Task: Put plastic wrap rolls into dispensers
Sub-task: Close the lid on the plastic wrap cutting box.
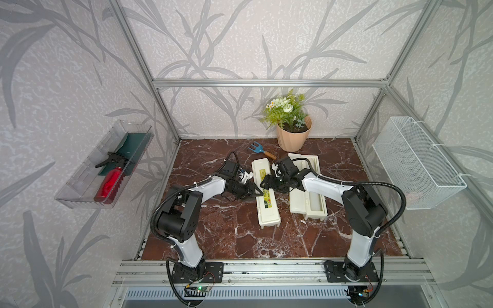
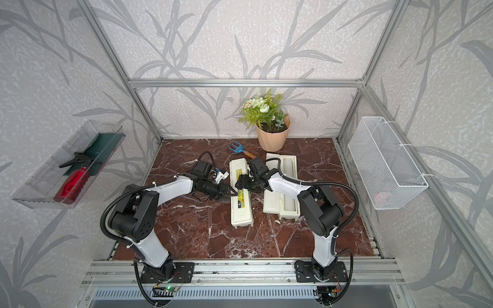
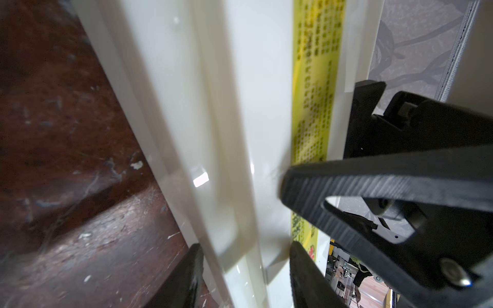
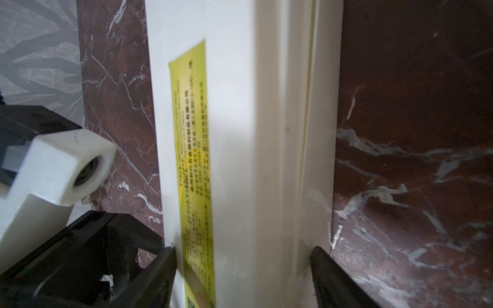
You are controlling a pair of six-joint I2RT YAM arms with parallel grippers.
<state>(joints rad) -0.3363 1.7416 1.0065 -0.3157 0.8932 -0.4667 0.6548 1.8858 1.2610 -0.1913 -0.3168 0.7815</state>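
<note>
A closed cream dispenser with a yellow-green label lies mid-table. My left gripper stands part open astride its left long edge, one finger on the table side and one on the lid. From the other side, my right gripper stands open astride the same dispenser, a finger close to each long side. To the right lies a second dispenser, lid open, with a plastic wrap roll in its trough.
A flower pot and a blue hand rake sit behind the dispensers. A white wire basket hangs on the right wall. On the left wall, a clear tray holds a red spray bottle.
</note>
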